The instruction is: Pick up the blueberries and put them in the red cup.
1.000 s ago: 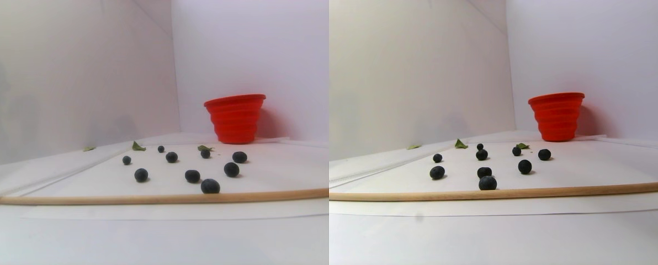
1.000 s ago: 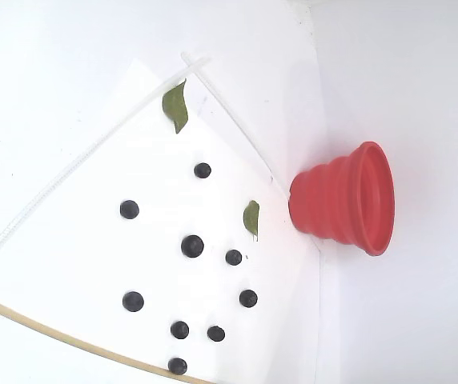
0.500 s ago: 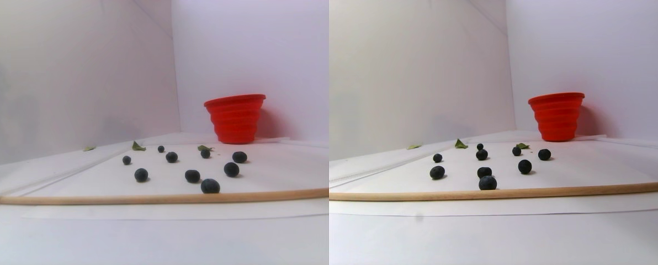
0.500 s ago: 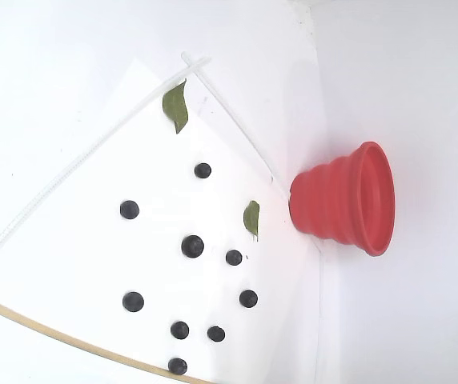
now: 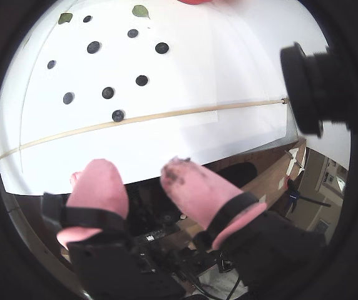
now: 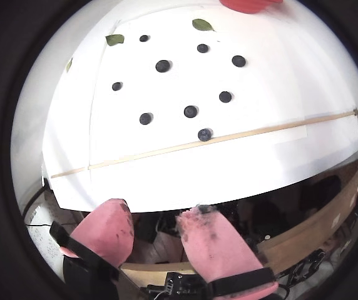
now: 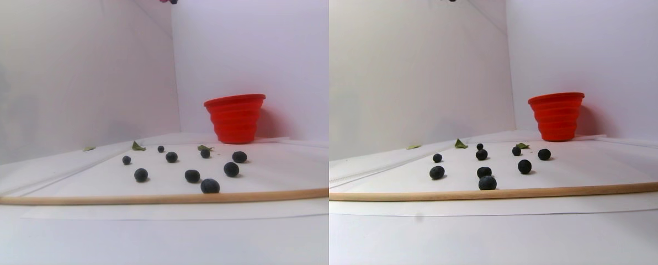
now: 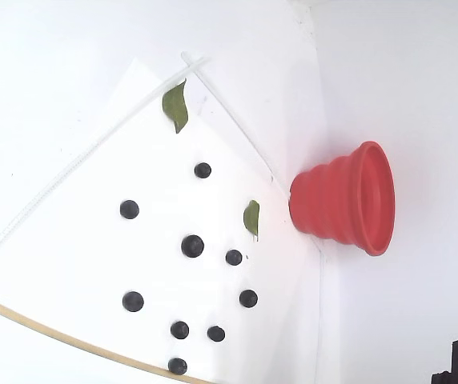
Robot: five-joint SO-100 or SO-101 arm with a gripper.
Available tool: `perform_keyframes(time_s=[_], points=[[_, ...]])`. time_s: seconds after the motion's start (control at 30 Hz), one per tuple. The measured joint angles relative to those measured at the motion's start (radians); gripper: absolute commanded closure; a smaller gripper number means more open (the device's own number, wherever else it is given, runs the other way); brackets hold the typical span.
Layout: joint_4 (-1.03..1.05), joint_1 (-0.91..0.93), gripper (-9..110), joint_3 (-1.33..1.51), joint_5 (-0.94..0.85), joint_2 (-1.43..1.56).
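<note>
Several blueberries (image 5: pixel 108 92) lie scattered on a white sheet; they also show in another wrist view (image 6: pixel 191 111), the stereo pair view (image 7: pixel 192 175) and the fixed view (image 8: pixel 192 246). The red cup (image 7: pixel 235 118) stands upright beyond them, near the back wall (image 8: pixel 345 200); only its edge shows at the top of both wrist views (image 6: pixel 251 5). My gripper (image 5: pixel 138 169) (image 6: pixel 157 211) has pink padded fingers. It is open and empty, held high and back from the berries, over the near edge of the white surface.
A thin wooden stick (image 5: pixel 166 114) (image 7: pixel 141 199) lies across the sheet between my gripper and the berries. Green leaves (image 8: pixel 175 106) (image 6: pixel 201 25) lie at the far side. A black camera body (image 5: pixel 310 87) sits at the right of a wrist view.
</note>
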Motion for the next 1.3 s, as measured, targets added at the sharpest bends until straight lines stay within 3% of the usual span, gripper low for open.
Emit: perform_keyframes(time_s=[1.3], points=[[-0.322,0.051,87,0.127,-0.258,-0.405]])
